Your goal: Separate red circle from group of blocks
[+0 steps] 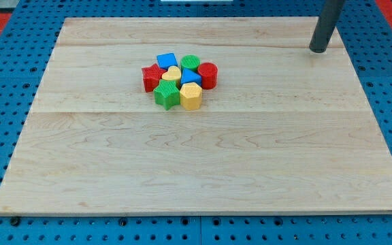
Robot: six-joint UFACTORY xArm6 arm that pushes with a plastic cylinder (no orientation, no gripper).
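The red circle (208, 74) sits at the right edge of a tight cluster of blocks in the upper middle of the wooden board (203, 163). It touches a blue block (190, 77) on its left. The cluster also holds a green circle (190, 62), a blue square (167, 60), a yellow heart (173, 73), a red star (152, 77), a green star (167, 94) and a yellow hexagon (191, 96). My tip (317, 50) rests on the board at the view's top right, far to the right of the cluster and slightly above it.
The board lies on a blue perforated base (5, 75). A red area (5, 13) shows at the view's top corners.
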